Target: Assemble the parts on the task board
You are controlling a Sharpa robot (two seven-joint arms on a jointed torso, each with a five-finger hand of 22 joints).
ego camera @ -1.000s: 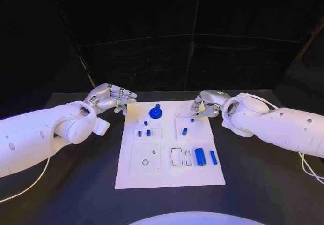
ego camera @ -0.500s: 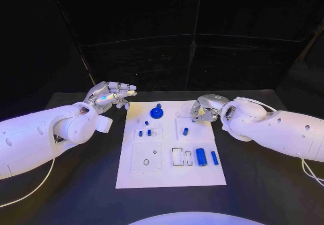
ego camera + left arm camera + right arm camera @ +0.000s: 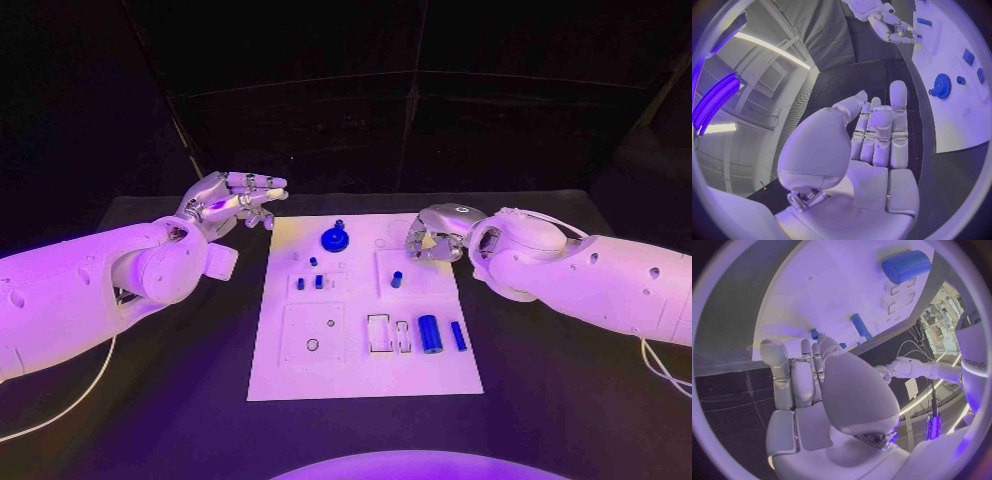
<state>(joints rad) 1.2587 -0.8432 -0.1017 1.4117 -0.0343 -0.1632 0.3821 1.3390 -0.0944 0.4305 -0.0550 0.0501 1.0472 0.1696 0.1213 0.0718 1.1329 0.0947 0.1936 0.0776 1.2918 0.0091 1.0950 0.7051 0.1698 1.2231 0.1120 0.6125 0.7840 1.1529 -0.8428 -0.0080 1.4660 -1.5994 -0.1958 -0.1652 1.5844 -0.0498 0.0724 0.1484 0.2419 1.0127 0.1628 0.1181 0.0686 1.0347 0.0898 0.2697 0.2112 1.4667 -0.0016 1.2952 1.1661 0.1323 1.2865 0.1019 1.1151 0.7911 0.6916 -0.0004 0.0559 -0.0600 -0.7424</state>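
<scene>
The right hand (image 3: pixel 437 233) hangs over the far right corner of the board (image 3: pixel 364 375), and its knuckles face the head camera, so what the fingertips are doing underneath is hard to see from there. The wrist view helps: the fingers (image 3: pixel 792 385) lie straight and close together above the white plate with a small blue peg at their tips. Whether a fingertip touches the board I cannot tell.

The left hand (image 3: pixel 231 201) floats off the board's far left corner, above the table (image 3: pixel 173 350), palm sideways, fingers slightly bent and apart, empty. Its own wrist camera shows the same, fingers (image 3: pixel 898 125) stretched out with nothing in them.

The board lies flat in the middle of the table, long side running away from the robot. At its far end stands a blue gear (image 3: pixel 335 239) with a small knob on top. Nearer come two short pegs (image 3: pixel 309 283) upright in a raised block, and one peg (image 3: pixel 397 280) in the block beside it. At the near right lie a thick cylinder (image 3: pixel 428 333) and a thinner pin (image 3: pixel 459 336), side by side, next to empty rectangular slots (image 3: pixel 378 333). A small ring (image 3: pixel 312 345) marks the near left block; what it is I cannot make out.
</scene>
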